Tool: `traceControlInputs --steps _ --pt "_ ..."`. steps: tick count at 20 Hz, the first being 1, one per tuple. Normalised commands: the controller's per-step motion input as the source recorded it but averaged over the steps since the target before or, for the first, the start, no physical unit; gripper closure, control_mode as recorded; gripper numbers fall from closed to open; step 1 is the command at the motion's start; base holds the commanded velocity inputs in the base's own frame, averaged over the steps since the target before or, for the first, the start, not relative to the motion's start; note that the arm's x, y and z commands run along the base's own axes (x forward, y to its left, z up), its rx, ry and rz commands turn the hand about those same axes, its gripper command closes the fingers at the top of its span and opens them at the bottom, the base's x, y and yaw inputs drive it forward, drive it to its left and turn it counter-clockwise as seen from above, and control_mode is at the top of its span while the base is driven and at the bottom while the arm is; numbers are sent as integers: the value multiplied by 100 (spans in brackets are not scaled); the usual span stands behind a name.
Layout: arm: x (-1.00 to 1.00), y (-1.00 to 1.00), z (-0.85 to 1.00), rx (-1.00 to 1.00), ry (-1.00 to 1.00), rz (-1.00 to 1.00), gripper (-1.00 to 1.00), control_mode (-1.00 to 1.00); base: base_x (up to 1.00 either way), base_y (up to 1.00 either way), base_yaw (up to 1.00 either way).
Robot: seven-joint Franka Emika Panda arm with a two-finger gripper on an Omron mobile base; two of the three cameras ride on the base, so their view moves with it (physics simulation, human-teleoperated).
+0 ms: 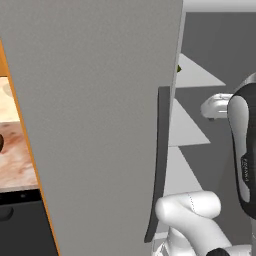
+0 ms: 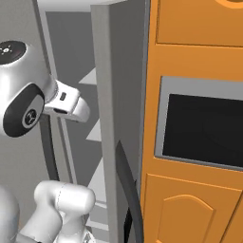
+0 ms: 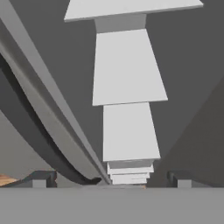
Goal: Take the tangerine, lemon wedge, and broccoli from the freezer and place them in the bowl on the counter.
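The freezer stands with its flat grey door (image 1: 100,115) swung open, the dark vertical handle (image 1: 160,165) on the door's edge. Pale grey inner shelves (image 3: 124,65) step down the dark interior. My gripper (image 3: 111,180) is open with nothing between its fingertips (image 3: 43,178), and it points down along the shelves inside. The white hand (image 1: 216,106) is still outside, in front of the freezer opening. A tiny deep-green piece (image 1: 179,68), possibly the broccoli, peeks from behind the closed door at an upper shelf. The tangerine and lemon wedge are hidden. A dark sliver at the counter's (image 1: 17,150) left edge may be the bowl (image 1: 1,142).
The closed door beside the open compartment blocks most of the left base view. A black under-counter appliance (image 1: 20,220) sits below the counter. Orange cabinets (image 2: 199,28) with a black-fronted built-in unit (image 2: 204,128) stand right of the freezer. The door handle (image 3: 39,144) curves close by my left fingertip.
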Motion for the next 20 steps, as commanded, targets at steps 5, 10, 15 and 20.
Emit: traceControlInputs --steps 5,10,15,20 --pt "53 -1 25 0 -11 0 -100 -100 0 0 0" --pt "35 0 14 0 -16 0 -100 -100 0 0 0" --pt "42 0 0 0 -31 0 -100 -100 0 0 0" --pt "68 0 7 0 -24 0 -100 -100 0 0 0"
